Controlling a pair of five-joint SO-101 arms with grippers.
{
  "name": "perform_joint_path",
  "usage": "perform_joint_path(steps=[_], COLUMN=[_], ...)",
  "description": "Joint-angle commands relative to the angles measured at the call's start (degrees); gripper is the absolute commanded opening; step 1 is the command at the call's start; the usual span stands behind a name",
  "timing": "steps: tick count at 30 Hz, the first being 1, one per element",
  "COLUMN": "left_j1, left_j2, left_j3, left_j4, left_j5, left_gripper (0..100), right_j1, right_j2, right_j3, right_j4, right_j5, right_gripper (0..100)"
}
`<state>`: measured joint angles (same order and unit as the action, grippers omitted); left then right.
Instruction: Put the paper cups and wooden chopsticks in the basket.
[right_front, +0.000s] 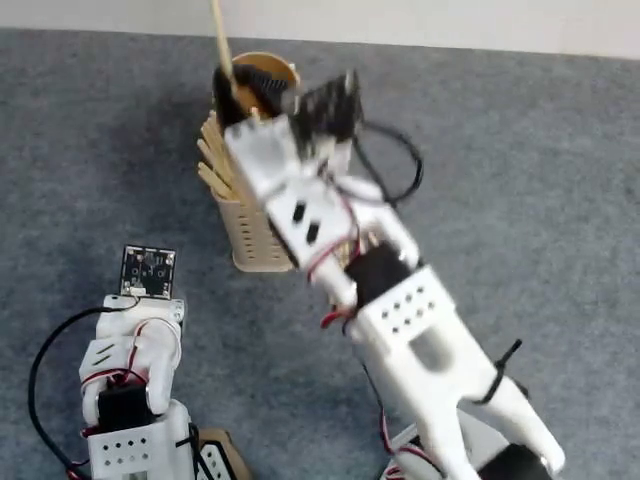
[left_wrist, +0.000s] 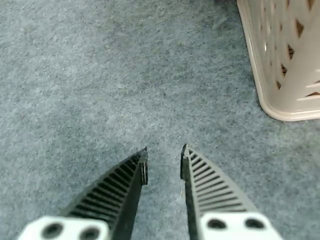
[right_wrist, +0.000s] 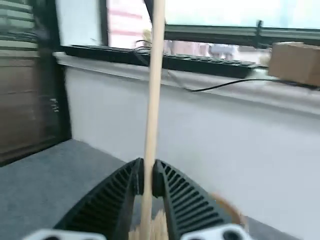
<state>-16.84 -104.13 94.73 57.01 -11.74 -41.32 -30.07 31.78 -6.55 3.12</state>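
A beige perforated basket stands on the grey carpet, with several wooden chopsticks sticking out of its left side. A brown-rimmed paper cup shows at its far end. Above the basket, my right gripper is shut on one upright chopstick. In the right wrist view the gripper clamps that chopstick, with more stick ends just below. My left gripper hangs open and empty over the carpet, short of the basket.
The left arm sits at the near left, apart from the basket. The right arm stretches across from the near right. Bare carpet lies left of the basket. A white wall runs behind.
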Motion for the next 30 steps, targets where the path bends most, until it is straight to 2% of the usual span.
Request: perform_joint_path(steps=[1,4,12,17,24,27,30], left_j1=[0.7,0.7,0.7,0.7,0.7,0.7,0.7], left_j2=[-0.4,-0.4,-0.4,-0.4,-0.4,-0.4,-0.4], left_j3=[-0.2,-0.2,-0.2,-0.2,-0.2,-0.2,-0.2], left_j4=[-1.1,-1.1,-1.1,-1.1,-1.1,-1.1,-1.1], left_j5=[-0.4,-0.4,-0.4,-0.4,-0.4,-0.4,-0.4], left_gripper=[13,13,13,13,13,13,13], right_j1=[1.2,2.9,3.0,3.1,4.7,8.2,14.7], right_j2=[-3.8,-2.9,-2.8,-3.8,-11.3,-16.0,-19.3], right_j3=[12.7,13.2,17.2,17.2,11.9,5.1,-2.3], right_j4=[-10.1,-11.9,-11.8,-11.3,8.0,21.4,39.3], right_j5=[0.7,3.6,4.0,3.8,3.8,2.6,-2.6], right_gripper=[0.4,0.4,0.8,13.3,15.6,15.5,13.0])
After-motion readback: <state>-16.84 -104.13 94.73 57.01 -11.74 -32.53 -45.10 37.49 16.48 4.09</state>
